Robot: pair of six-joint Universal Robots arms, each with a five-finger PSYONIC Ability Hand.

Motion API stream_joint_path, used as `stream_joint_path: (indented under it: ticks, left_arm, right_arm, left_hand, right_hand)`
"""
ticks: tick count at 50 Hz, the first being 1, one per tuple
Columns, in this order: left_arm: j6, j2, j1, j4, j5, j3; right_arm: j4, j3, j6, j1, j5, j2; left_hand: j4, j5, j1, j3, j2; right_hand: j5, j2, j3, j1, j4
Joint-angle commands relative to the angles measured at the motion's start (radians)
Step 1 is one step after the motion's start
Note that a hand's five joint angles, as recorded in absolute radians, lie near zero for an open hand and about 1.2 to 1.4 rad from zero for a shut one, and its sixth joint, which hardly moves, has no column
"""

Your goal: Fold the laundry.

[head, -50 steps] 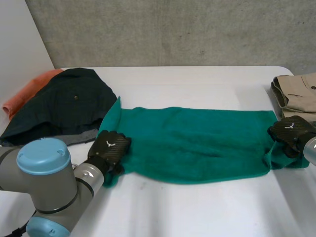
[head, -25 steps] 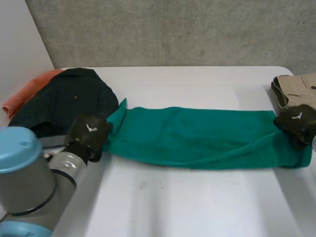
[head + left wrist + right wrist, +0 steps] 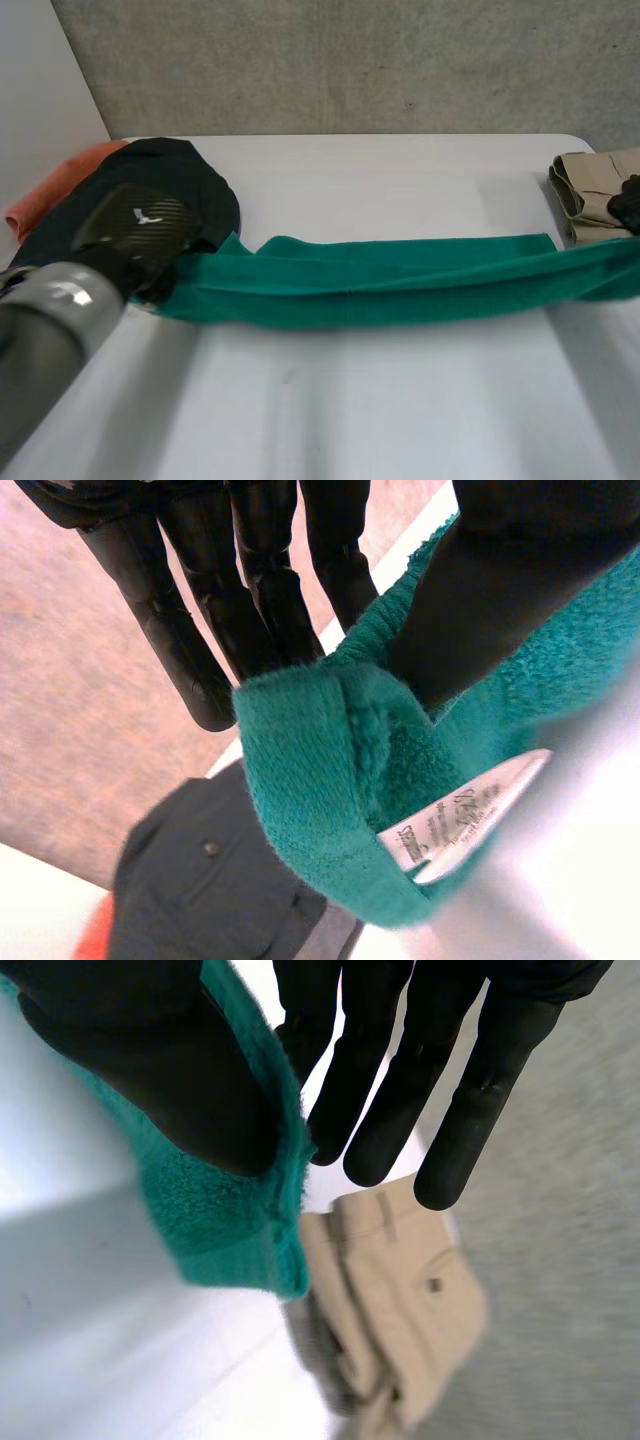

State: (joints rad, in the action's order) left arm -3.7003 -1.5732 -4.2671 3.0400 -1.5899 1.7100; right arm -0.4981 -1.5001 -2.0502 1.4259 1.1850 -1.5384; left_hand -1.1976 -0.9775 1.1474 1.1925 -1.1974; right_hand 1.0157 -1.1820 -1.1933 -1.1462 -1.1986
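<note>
The green towel (image 3: 400, 275) stretches between both hands, apparently lifted off the table (image 3: 400, 400). The left hand (image 3: 135, 235) pinches one end with thumb against fingers (image 3: 270, 590); the right hand (image 3: 380, 1060) pinches the other likewise.

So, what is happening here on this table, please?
The robot is working on laundry and holds a green towel by its two short ends. The left hand pinches one end between thumb and fingers, near a dark garment and an orange cloth. The right hand pinches the other end, near folded beige trousers. The towel is stretched between the hands as a long narrow band, apparently just above the white table. The fold is not yet finished.
</note>
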Motion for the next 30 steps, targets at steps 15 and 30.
stream_joint_path:
  ticks: [15, 30]
  left_arm:
    - [-0.072, -0.590, -0.054, 0.748, 0.010, -0.771]
    - [0.034, -0.544, -0.050, 0.666, 0.016, -0.518]
  right_arm:
    - [0.924, 0.449, -0.435, 0.284, 0.289, 0.403]
    - [0.905, 0.305, -0.504, 0.275, 0.240, 0.402]
  left_hand:
    - [-0.199, -0.244, 0.249, 0.204, -0.199]
    - [-0.199, -0.244, 0.249, 0.204, -0.199]
  right_hand:
    - [0.206, -0.214, -0.203, -0.250, -0.198]
    - [0.206, -0.214, -0.203, -0.250, -0.198]
